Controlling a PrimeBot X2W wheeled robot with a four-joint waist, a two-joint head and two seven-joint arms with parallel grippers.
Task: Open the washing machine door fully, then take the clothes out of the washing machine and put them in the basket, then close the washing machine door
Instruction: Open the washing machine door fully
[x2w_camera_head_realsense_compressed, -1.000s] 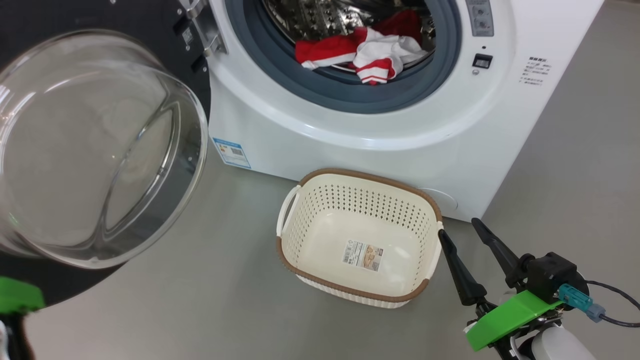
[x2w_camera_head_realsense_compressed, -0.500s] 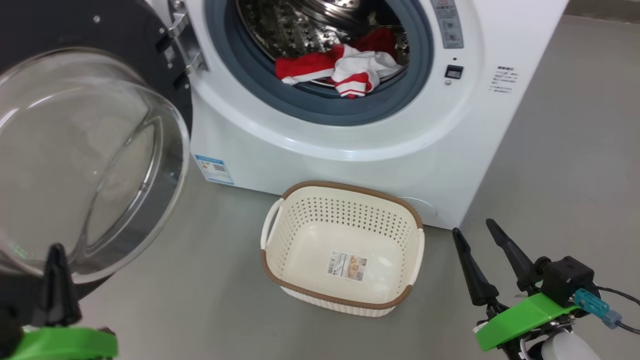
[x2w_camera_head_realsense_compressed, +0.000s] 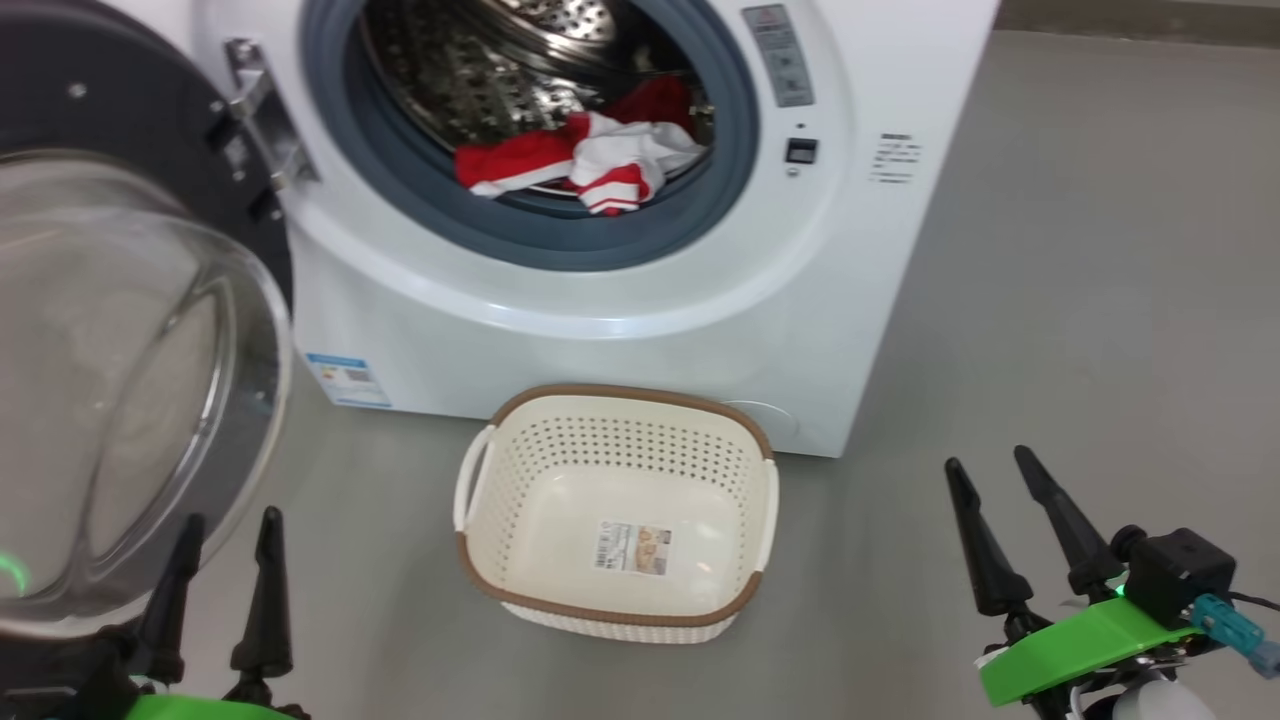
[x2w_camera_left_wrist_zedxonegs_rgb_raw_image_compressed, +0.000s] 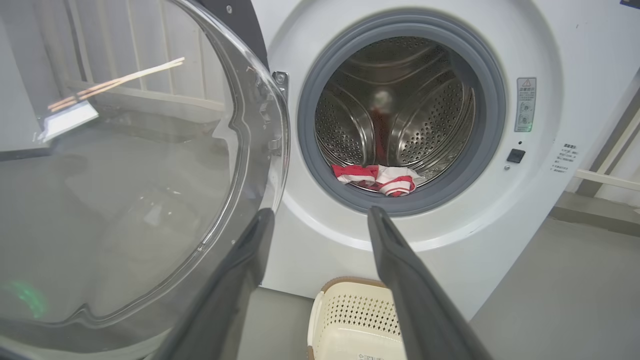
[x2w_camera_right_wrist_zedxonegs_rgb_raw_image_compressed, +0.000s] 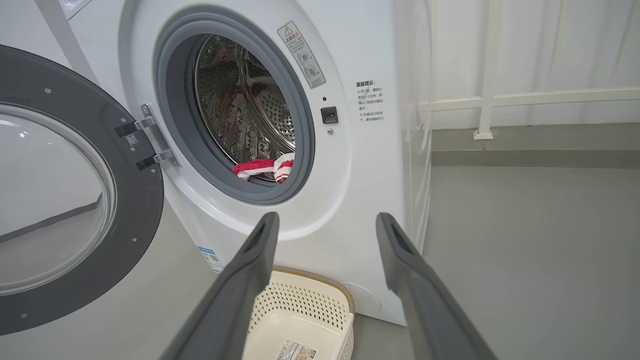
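The washing machine (x2w_camera_head_realsense_compressed: 620, 320) stands with its door (x2w_camera_head_realsense_compressed: 120, 400) swung wide open to the left, the clear glass bowl facing me. Red and white clothes (x2w_camera_head_realsense_compressed: 580, 165) lie at the front lip of the steel drum, also seen as clothes (x2w_camera_left_wrist_zedxonegs_rgb_raw_image_compressed: 380, 179) and clothes (x2w_camera_right_wrist_zedxonegs_rgb_raw_image_compressed: 264, 169). The cream basket (x2w_camera_head_realsense_compressed: 765, 500) sits empty on the floor just before the machine. My left gripper (x2w_camera_head_realsense_compressed: 228, 520) is open at the lower left, close beside the door's glass, holding nothing. My right gripper (x2w_camera_head_realsense_compressed: 990, 468) is open at the lower right, right of the basket.
Grey floor (x2w_camera_head_realsense_compressed: 1100, 300) stretches to the right of the machine. A white railing (x2w_camera_right_wrist_zedxonegs_rgb_raw_image_compressed: 500, 97) and a low kerb run behind it. The open door (x2w_camera_right_wrist_zedxonegs_rgb_raw_image_compressed: 60, 200) takes up the space left of the machine.
The head camera has swung, shifting the picture left. My left gripper has come up into view beside the door and its fingers have spread from shut to open. The right gripper stays open.
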